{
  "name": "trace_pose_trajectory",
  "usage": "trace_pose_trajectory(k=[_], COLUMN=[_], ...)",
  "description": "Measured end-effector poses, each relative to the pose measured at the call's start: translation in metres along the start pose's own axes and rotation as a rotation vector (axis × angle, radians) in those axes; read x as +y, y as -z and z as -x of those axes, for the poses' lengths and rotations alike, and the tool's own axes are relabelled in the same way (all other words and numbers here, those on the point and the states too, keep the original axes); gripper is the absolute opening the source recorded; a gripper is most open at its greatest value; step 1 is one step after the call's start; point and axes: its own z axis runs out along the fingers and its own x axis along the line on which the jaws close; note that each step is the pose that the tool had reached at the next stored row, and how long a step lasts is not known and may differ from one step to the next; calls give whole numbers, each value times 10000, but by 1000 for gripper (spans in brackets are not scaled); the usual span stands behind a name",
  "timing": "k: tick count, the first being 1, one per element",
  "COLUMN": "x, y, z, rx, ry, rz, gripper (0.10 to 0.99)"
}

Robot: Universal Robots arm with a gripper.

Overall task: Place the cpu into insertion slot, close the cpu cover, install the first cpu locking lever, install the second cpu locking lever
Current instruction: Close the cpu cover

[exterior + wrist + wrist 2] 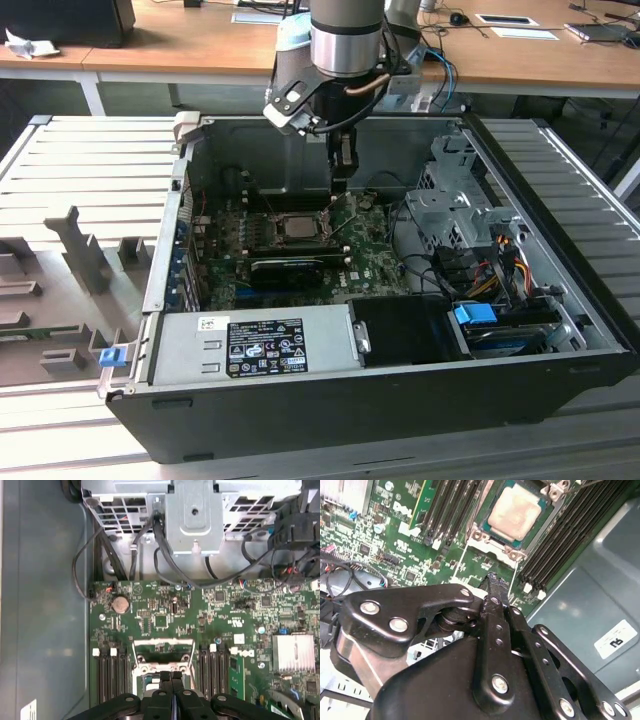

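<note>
Starting at 9 o'clock in the exterior view, the slatted tabletop (90,160) carries some grey fixtures (85,255), well apart from the open computer case (400,395). Inside the case the power supply (250,345) sits along the 6 o'clock wall. Just past it toward 12 o'clock, a long black card (288,268) lies across the green board (375,262). Beyond the card is the cpu (297,225), seated flat in the insertion slot (272,226) with its pale top up. In the second wrist view the cpu cover (487,539) stands raised at an angle, not closed over the cpu (514,514).

The end effector (340,195) hangs point-down just beside the slot. From its tip the cpu is at about 8 o'clock, near but not underneath. In the first wrist view its fingers (167,685) are clenched together with nothing visible between them. In the second wrist view the two thin side arms of the open cpu cover run out from the slot's corners. One passes right beside the end effector (493,580); whether it touches, I can't tell.

Black memory slots (560,545) flank the insertion slot on both sides. The case's back wall (260,150) stands close at 12 o'clock from the end effector. Toward 3 o'clock there is bare board, then the drive cage (450,200) and a tangle of cables (490,265). The case is open on top.
</note>
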Motion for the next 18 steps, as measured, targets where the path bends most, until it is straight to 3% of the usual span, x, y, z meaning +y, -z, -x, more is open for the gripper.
trace_pose_trajectory(k=[2,15,18], x=[66,214,280], y=[-4,-14,-19], z=[-2,-13,-19], rx=[1,1,1], ry=[8,30,35], rz=[-14,-32,-41], gripper=[106,106,106])
